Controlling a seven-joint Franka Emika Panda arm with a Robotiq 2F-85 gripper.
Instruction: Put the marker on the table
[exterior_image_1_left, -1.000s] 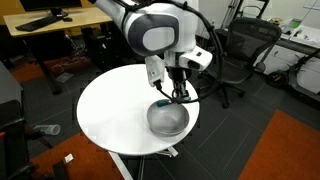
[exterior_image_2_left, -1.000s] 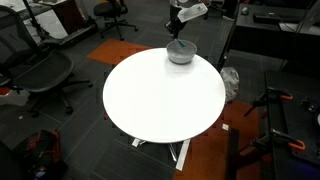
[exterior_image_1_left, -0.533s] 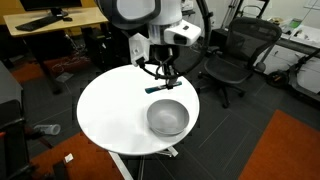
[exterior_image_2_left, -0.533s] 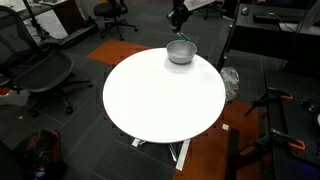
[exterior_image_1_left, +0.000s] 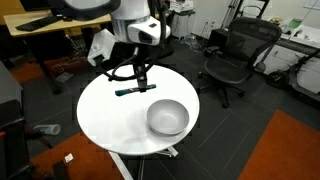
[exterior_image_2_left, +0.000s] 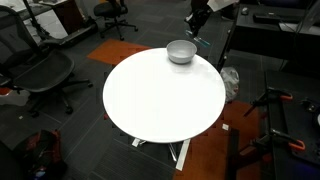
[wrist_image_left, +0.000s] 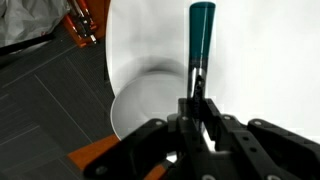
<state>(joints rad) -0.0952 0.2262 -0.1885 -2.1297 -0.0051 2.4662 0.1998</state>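
Thin dark marker with teal end (exterior_image_1_left: 130, 91): held level over round white-topped table (exterior_image_1_left: 105, 115), clear of grey metal bowl (exterior_image_1_left: 167, 117), which sits just beside on tabletop. Contact with tabletop: none.

Robotiq gripper (exterior_image_1_left: 136, 84): clenched on marker.

Wrist view: fingers (wrist_image_left: 186, 108) pinch dark barrel, teal end (wrist_image_left: 201, 25) projecting beyond them, bowl (wrist_image_left: 140, 100) beside.

Black office chair (exterior_image_1_left: 235, 55) beyond table.

Exterior view from opposite side: bowl (exterior_image_2_left: 181, 51) near far rim, marker small but visible.

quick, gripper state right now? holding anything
Gripper: closed, holding the marker.
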